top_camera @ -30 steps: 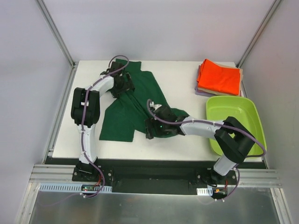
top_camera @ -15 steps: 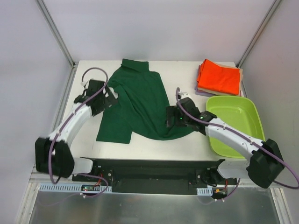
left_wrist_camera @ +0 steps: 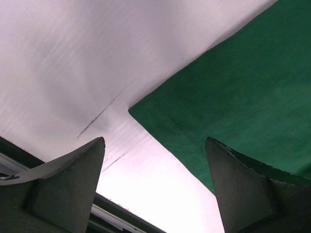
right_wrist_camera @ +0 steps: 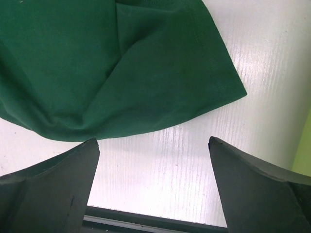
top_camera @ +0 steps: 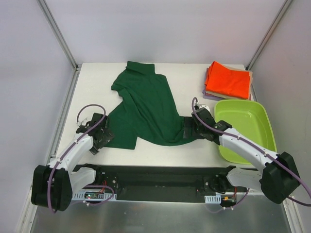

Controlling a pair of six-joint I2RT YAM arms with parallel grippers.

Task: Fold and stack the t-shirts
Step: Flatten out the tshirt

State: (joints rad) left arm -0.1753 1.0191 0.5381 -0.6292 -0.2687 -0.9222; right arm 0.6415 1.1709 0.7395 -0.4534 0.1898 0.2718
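Two grippers to note, taken from the left.

Left gripper (top_camera: 100, 136): set low at the near-left of the table (top_camera: 189, 82), just beside the near-left sleeve corner of the dark green shirt (top_camera: 146, 107). Jaws spread wide, nothing between them. In the wrist view, table and part of the green cloth under the gap, with the sleeve corner just ahead and untouched. Probably placed there to take that corner for a fold, though no grip is made yet.

Next, the dark green shirt itself. Lies spread over the middle of the table, well apart from the finished pile. Points its collar to the left and its hem to the right, so the long axis runs left to right, coming nearer as it goes right. Shows one sleeve toward the far edge and one toward the near-left. Looks bunched and doubled over along the near-right side, not flat, so likely needs smoothing before a clean fold.

Right gripper (top_camera: 193, 129): low at that near-right edge of the cloth. Jaws likewise wide apart and empty. From its own camera, a folded flap of green ahead and white table below, no contact. Mirrors the left side, probably for a two-handed pick.

Farther right: lime-green bin (top_camera: 245, 127) at the near-right, and beyond it, at the far-right corner, the orange shirt (top_camera: 228, 81) folded on top of paler folded pieces, presumably the destination.
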